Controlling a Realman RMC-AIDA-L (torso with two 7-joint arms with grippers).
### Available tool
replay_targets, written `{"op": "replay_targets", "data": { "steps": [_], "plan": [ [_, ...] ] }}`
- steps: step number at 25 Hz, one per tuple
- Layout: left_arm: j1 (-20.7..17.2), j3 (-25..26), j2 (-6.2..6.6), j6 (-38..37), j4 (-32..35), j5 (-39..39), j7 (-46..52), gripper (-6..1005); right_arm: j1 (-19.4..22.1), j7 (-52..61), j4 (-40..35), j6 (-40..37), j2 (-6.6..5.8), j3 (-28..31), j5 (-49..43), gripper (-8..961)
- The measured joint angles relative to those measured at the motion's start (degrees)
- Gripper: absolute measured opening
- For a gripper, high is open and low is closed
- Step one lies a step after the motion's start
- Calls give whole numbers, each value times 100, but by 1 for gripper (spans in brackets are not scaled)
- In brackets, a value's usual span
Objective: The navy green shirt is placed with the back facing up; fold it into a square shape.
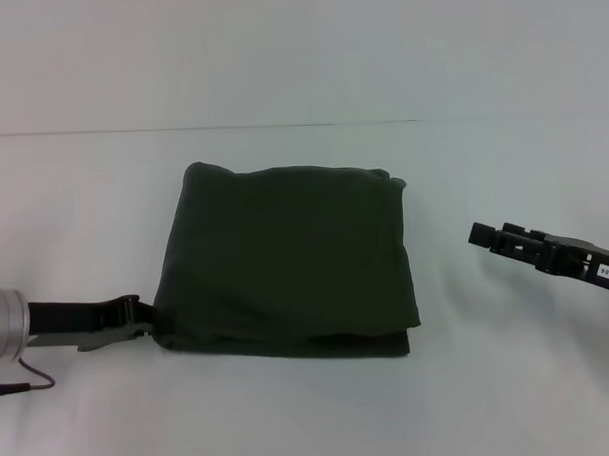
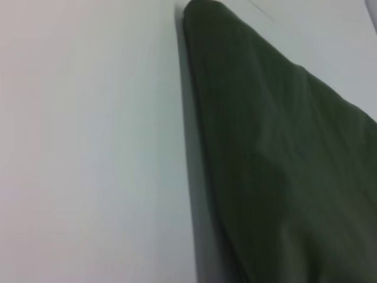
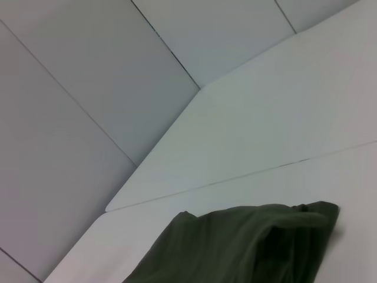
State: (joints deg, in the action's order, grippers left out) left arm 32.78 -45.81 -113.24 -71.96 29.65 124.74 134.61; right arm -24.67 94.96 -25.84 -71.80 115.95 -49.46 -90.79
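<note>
The navy green shirt lies folded into a rough square in the middle of the white table, plain side up. No lettering shows. My left gripper is low on the table, right at the shirt's near left corner and touching its edge. The left wrist view shows the shirt's folded edge close up against the table. My right gripper hovers to the right of the shirt, clear of its right edge. The right wrist view shows the shirt's far part.
The table's back edge meets a pale wall. A thin cable trails from the left arm near the front left. Bare table surrounds the shirt on all sides.
</note>
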Motion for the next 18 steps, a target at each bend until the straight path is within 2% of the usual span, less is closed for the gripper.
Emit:
{"op": "replay_targets", "data": {
  "steps": [5, 8, 13, 18],
  "plan": [
    [-103, 83, -51, -85, 13, -2, -111, 73, -7, -12, 0, 0, 10, -3, 0, 915],
    [-137, 347, -70, -223, 32, -4, -258, 78, -9, -29, 0, 0, 24, -3, 0, 915],
    [-249, 1244, -102, -742, 69, -11, -921, 88, -11, -79, 0, -29, 20, -2, 0, 915],
    [-449, 1476, -106, -1116, 248, -47, -1502, 97, 15, -262, -55, -119, 6, -10, -5, 915]
  ]
}}
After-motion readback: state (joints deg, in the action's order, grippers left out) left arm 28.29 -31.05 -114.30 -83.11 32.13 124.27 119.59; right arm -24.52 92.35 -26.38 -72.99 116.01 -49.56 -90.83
